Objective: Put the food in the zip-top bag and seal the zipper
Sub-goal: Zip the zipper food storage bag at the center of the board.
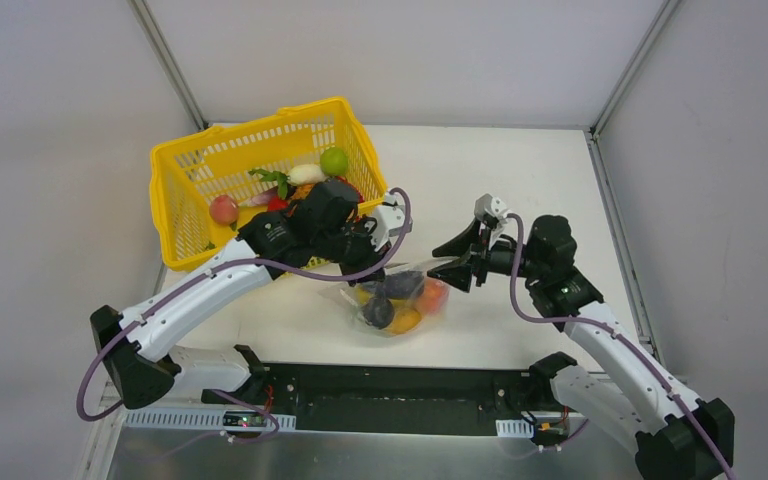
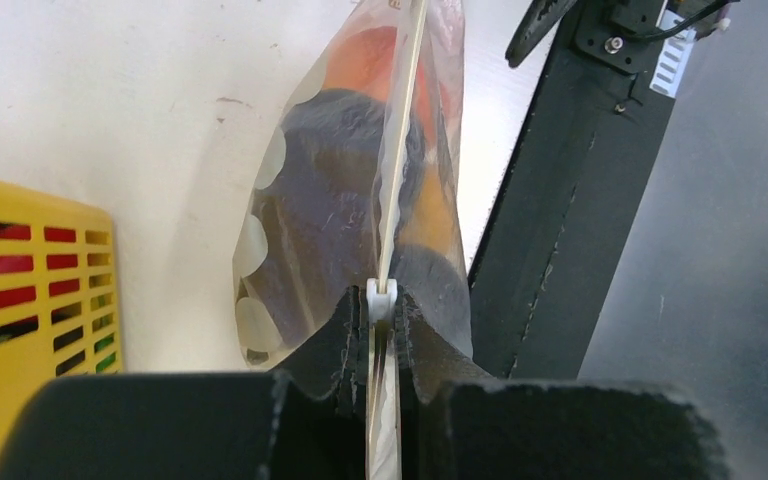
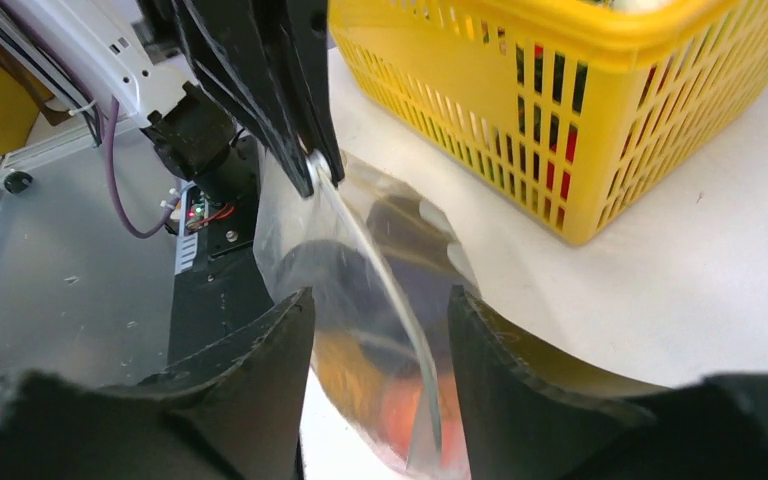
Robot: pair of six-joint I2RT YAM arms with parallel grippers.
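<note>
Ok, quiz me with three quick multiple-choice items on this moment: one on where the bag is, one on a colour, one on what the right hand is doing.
1. Where is the zip-top bag?
A. At the table's far edge
B. Between the two hands, in front of the basket
C. On the metal rail
2. What colour is the basket?
A. Blue
B. White
C. Yellow
3. How is the right hand?
A. Open, a finger on each side of the bag's top edge
B. Shut on the bag's edge
C. Holding a toy fruit

Answers:
1 B: the top view shows it stretched from the left hand towards the right hand, on the near side of the basket.
2 C: its mesh walls are yellow in every view.
3 A: the right wrist view shows a gap between its fingers, with the bag's edge running through it.
</note>
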